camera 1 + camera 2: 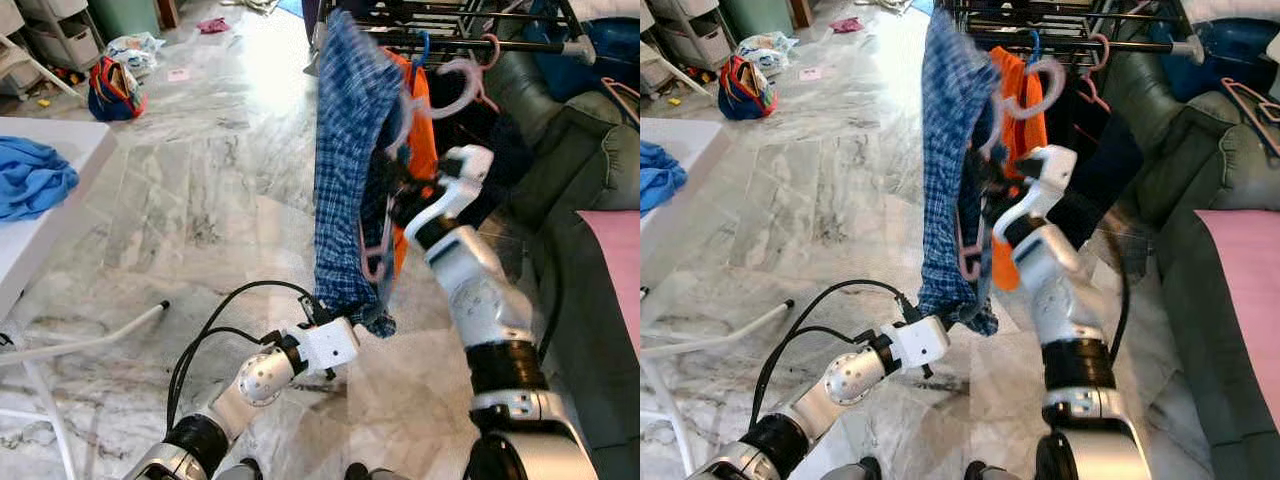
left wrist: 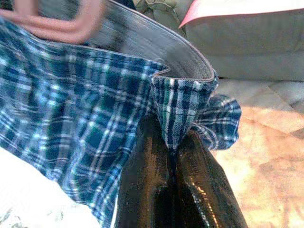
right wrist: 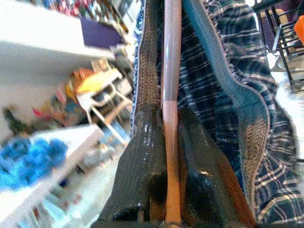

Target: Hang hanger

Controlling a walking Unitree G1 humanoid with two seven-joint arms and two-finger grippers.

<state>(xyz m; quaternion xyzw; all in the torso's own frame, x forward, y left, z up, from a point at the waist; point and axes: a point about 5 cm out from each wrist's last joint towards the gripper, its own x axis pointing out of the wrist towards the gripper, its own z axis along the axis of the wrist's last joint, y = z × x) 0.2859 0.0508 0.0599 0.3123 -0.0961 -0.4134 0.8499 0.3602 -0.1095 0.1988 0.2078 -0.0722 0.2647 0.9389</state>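
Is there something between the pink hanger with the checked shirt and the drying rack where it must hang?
Nothing solid blocks the short gap up to the rack bar. The right gripper holds the pink hanger just below it. An orange garment already hangs close behind, crowding that spot. The left gripper pinches the plaid shirt hem.

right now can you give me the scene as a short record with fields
left tool: shut on the plaid garment's lower edge
right tool: shut on the pink hanger's bar
plaid garment: blue, draped on the pink hanger, raised before the drying rack
drying rack: dark bars, orange garment hanging on it
white table: on robot's left, blue cloth on top
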